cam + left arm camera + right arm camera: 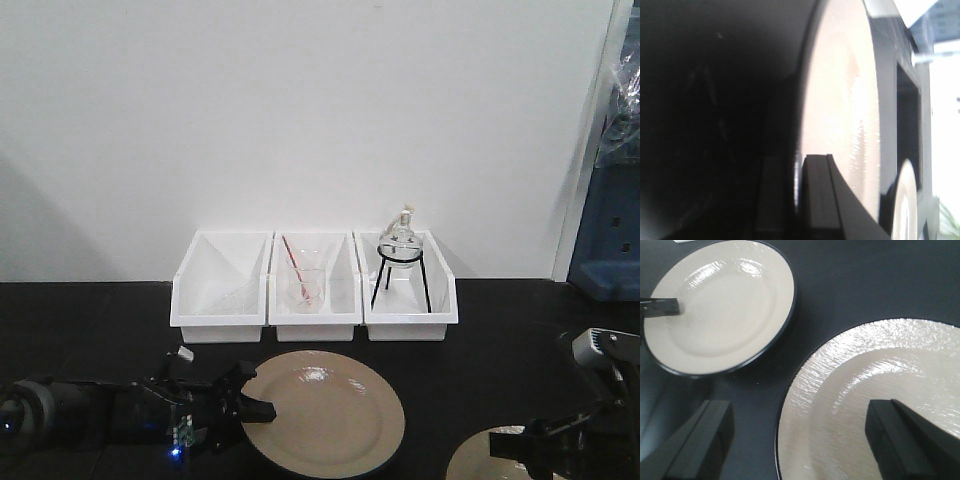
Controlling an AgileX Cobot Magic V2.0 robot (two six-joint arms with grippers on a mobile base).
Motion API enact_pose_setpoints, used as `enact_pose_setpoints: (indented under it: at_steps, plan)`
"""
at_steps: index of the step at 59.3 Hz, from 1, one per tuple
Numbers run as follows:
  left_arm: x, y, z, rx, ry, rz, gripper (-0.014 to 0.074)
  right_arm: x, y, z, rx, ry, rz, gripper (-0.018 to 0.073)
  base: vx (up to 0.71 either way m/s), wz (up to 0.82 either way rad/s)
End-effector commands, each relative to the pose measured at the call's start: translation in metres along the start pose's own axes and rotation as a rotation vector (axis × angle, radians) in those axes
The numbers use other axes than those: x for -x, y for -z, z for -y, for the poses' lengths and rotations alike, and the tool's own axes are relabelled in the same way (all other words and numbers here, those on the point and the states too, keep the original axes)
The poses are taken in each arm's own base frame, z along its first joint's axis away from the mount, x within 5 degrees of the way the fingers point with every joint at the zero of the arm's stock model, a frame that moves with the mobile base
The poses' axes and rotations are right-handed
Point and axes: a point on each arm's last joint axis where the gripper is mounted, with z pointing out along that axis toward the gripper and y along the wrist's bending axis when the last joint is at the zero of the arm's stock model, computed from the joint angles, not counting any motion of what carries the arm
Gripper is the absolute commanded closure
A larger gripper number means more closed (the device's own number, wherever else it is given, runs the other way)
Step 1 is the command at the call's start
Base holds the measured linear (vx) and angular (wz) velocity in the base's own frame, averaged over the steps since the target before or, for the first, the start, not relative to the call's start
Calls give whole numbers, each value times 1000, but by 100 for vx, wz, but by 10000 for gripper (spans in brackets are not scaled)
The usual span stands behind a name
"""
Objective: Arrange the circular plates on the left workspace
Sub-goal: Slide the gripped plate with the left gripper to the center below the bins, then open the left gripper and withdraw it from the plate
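No text, label, brand, number or sign can be read anywhere.

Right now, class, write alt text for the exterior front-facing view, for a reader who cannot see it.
The left gripper clamps a round glossy beige, dark-rimmed plate on a matte black countertop; the right gripper is at a second matching plate at bottom right. Three white rectangular bins stand behind.

1. Behind the left claw [252, 397], three white rectangular plastic bins [313, 325] wall off the black matte surface [90, 320].
2. Between that claw and the bins the surface lies bare.
3. Right of it, the beige round glossy plate [325, 412] it pinches fills the middle.
4. Between this and the matching second plate [880, 400], which the right claw [799, 407] straddles with fingers spread, runs a narrow bare strip.
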Motion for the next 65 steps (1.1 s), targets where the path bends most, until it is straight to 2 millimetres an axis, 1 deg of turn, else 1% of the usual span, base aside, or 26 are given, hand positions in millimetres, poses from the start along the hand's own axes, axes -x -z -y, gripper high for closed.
enact_pose_setpoints:
  at_steps: [1,6,14,20,24,28,32,40,49,65]
  plan:
    - [12,10,33,-88,8,83,559,15,9,-3,-7,6,81,-20,0,0]
    - [11,9,33,-83,-51,82,500,15,9,-3,-7,6,81,-20,0,0]
    - [9,9,35,-100,-174,67,341,15,9,-3,-8,6,82,-20,0,0]
    - [10,9,34,-90,-180,74,224,15,9,-3,-8,6,82,-20,0,0]
    - [10,9,32,-70,-190,79,167,15,9,-3,-8,7,82,-20,0,0]
    - [11,11,29,-46,-214,73,129,15,9,-3,-7,8,81,-20,0,0]
    - [12,12,26,-28,-241,61,111,15,9,-3,-7,11,80,-20,0,0]
    - [17,19,19,-12,-277,38,111,14,9,-3,-9,14,79,-20,0,0]
    - [26,31,13,-50,-258,32,111,14,9,-3,-10,18,78,-20,0,0]
    - [47,66,-2,-164,-210,21,118,14,9,-3,-9,17,77,-20,0,0]
